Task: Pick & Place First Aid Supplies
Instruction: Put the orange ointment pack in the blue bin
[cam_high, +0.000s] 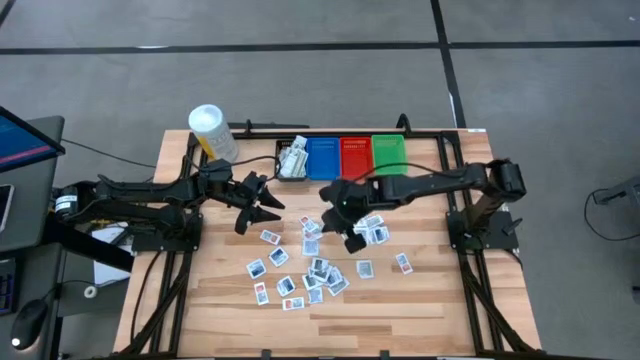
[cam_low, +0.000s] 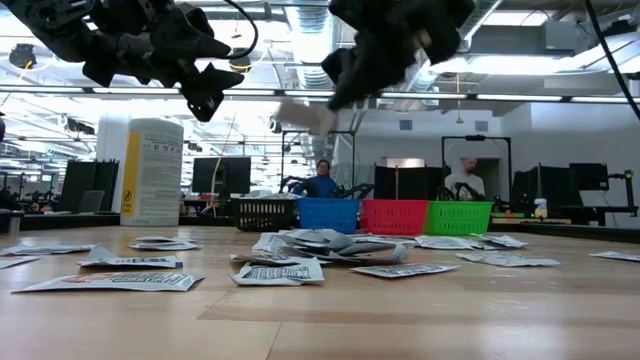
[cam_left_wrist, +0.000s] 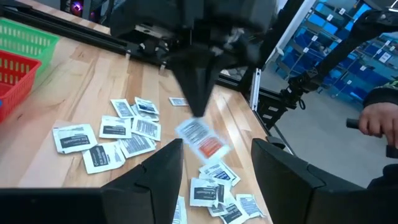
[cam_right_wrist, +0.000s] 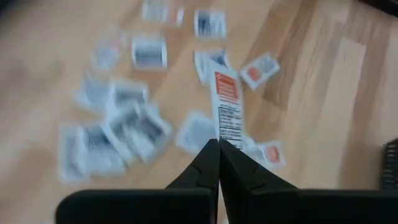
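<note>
Several small white first aid packets (cam_high: 305, 270) lie scattered flat on the wooden table (cam_high: 430, 300). My right gripper (cam_right_wrist: 219, 144) hangs above the pile's far side, shut on one long packet with a red mark (cam_right_wrist: 225, 102). The left wrist view shows that packet (cam_left_wrist: 200, 138) hanging under the dark fingers (cam_left_wrist: 196, 93). In the low view it is a pale blur (cam_low: 305, 115) well above the table. My left gripper (cam_high: 262, 205) is open in the air left of the pile, with nothing between its fingers (cam_left_wrist: 163, 165). My right gripper pinches the packet by its printed end (cam_right_wrist: 227, 129) between its two shut fingertips. The fingers slant down from the table's right. The packet sticks out beyond the fingertips, red mark at its free end, lifted clear of the table and the other packets.
At the far edge stands a row of bins: black (cam_high: 292, 160) with some packets in it, blue (cam_high: 322, 157), red (cam_high: 355, 156), green (cam_high: 388, 154). A white tub (cam_high: 212, 133) stands at the far left. A person's hand (cam_left_wrist: 373, 121) shows beyond the table.
</note>
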